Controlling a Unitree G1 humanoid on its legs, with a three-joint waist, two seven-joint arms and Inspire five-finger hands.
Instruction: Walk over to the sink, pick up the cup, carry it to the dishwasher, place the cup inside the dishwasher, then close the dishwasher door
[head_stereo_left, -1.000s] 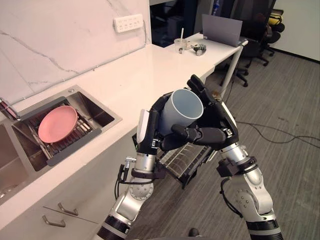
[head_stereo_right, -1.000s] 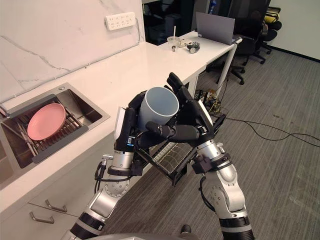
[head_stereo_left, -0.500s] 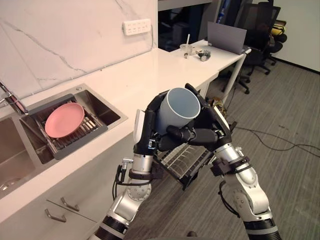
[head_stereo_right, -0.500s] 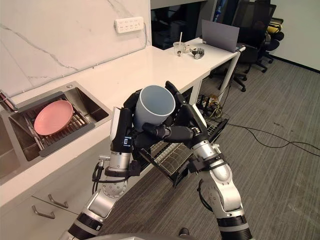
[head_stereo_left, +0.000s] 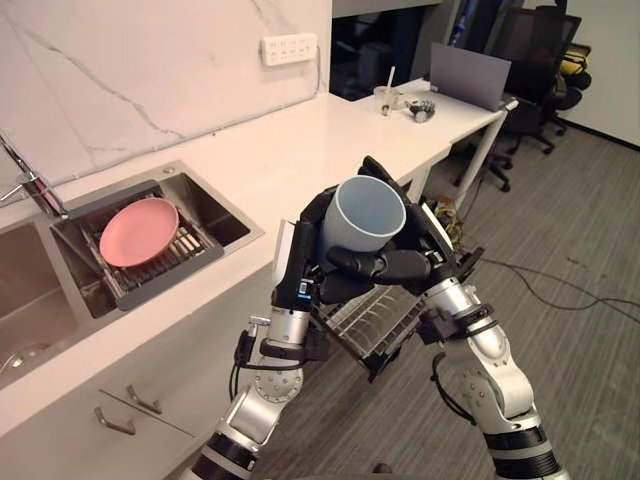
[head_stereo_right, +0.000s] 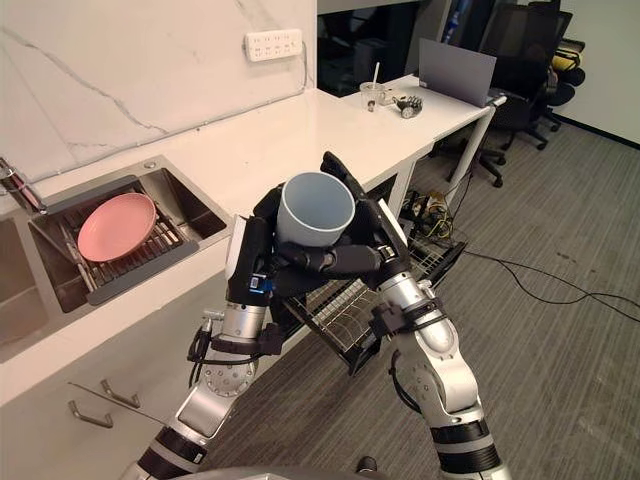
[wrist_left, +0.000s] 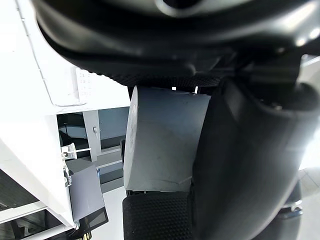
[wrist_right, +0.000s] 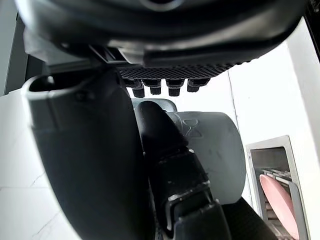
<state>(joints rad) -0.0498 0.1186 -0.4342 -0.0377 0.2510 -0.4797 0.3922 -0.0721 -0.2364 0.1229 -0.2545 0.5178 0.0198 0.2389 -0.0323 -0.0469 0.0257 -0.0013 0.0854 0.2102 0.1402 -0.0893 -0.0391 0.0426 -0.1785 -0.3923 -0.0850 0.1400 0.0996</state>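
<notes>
While left hand clasps cup and right hand is open beside it, counter edge left, carpet right.

Both silver-grey arms are raised with elbows bent. The left robot hand curls around the pale blue round cup, and the right robot hand is open beside it.

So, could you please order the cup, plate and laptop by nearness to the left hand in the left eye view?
1. Cup, held in the left hand.
2. Plate, in the sink, leftward.
3. Laptop, on the far desk.
</notes>
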